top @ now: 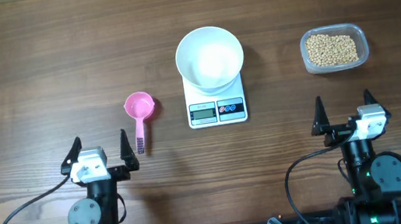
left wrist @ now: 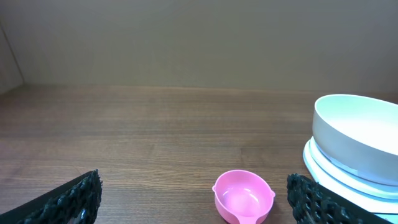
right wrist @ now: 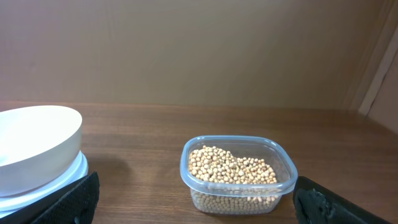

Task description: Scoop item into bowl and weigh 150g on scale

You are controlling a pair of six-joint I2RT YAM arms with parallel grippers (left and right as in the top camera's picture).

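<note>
On the scale [top: 217,110] the bowl [top: 209,57] sits loose; left gripper [top: 99,140] and right gripper [top: 342,100] gape empty; carrying beans [top: 332,49] across with the pink scoop [top: 139,107] could spill them or nudge it.

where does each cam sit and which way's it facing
Overhead: above the table, looking straight down; both arms, left pincer and right pincer, show.
Left wrist: on that arm, facing forward over the scoop; own fingertips show.
Right wrist: likewise, facing the tub of beans; own fingertips show.
Both wrist views share the bowl on the scale.
</note>
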